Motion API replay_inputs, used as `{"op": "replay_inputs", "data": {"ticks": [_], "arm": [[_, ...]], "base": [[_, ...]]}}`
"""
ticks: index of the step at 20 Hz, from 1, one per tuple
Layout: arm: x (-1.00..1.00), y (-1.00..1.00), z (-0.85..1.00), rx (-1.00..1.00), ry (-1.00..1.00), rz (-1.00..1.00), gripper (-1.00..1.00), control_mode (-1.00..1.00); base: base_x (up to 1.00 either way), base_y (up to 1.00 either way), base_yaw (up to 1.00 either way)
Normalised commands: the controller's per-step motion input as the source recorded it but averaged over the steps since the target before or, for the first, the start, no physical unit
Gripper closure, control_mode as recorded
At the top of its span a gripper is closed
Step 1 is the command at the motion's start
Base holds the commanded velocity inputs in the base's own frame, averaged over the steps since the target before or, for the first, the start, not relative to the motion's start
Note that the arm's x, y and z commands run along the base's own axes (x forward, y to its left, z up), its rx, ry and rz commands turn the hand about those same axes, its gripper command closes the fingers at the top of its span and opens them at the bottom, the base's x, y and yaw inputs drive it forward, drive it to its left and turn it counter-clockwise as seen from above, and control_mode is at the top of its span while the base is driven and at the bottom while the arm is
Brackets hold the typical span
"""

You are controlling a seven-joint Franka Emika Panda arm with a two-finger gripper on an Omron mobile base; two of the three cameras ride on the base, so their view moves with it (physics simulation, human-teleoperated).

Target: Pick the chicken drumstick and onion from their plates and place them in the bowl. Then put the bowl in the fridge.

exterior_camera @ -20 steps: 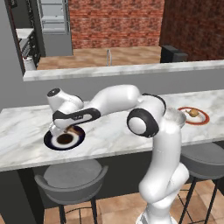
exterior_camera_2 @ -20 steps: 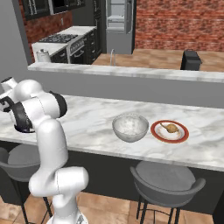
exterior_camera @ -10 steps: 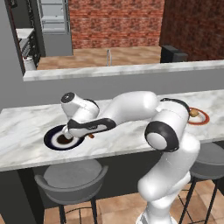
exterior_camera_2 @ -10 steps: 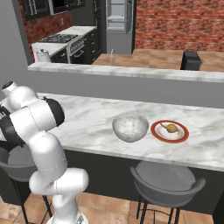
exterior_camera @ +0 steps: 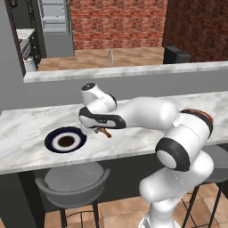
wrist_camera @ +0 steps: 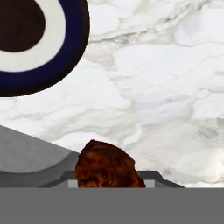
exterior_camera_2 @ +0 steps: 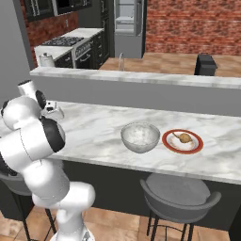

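My gripper (exterior_camera: 103,130) is shut on the chicken drumstick (exterior_camera: 106,132), an orange-brown piece held just above the marble counter (exterior_camera: 26,129), right of the navy-rimmed plate (exterior_camera: 65,140). That plate shows its bare dark centre. In the hand view the drumstick (wrist_camera: 106,165) sits between the fingers, with the navy plate (wrist_camera: 65,52) at upper left. The white bowl (exterior_camera_2: 140,137) stands mid-counter. Beside it the onion (exterior_camera_2: 185,138) rests on the red-rimmed plate (exterior_camera_2: 182,142). The fridge (exterior_camera_2: 127,23) stands across the room, its pale shelves showing.
A raised grey ledge (exterior_camera_2: 141,77) runs behind the counter. Round grey stools (exterior_camera: 72,182) sit under the front edge. A stove with a kettle (exterior_camera_2: 46,60) is at the back left, and a dark box (exterior_camera_2: 205,64) stands beyond the ledge.
The hand has swung right, off the navy plate, carrying the drumstick with it. The plate is left bare. Bowl, onion and red plate have not moved.
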Motion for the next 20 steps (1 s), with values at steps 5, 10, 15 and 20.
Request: {"op": "replay_inputs", "data": {"ticks": [5, 10, 15, 20], "arm": [[-0.17, -0.63, 0.26, 0.00, 0.04, -0.14, 1.00, -1.00], [-0.13, -0.67, 0.22, -0.03, 0.00, -0.15, 1.00, -1.00], [-0.06, -0.66, 0.24, 0.00, 0.03, -0.16, 1.00, -1.00], [-0.01, -0.70, 0.26, 0.00, 0.11, -0.19, 1.00, -1.00]], "base": [[0.00, 0.00, 0.00], [0.00, 0.00, 0.00], [0.00, 0.00, 0.00], [0.00, 0.00, 0.00]]}}
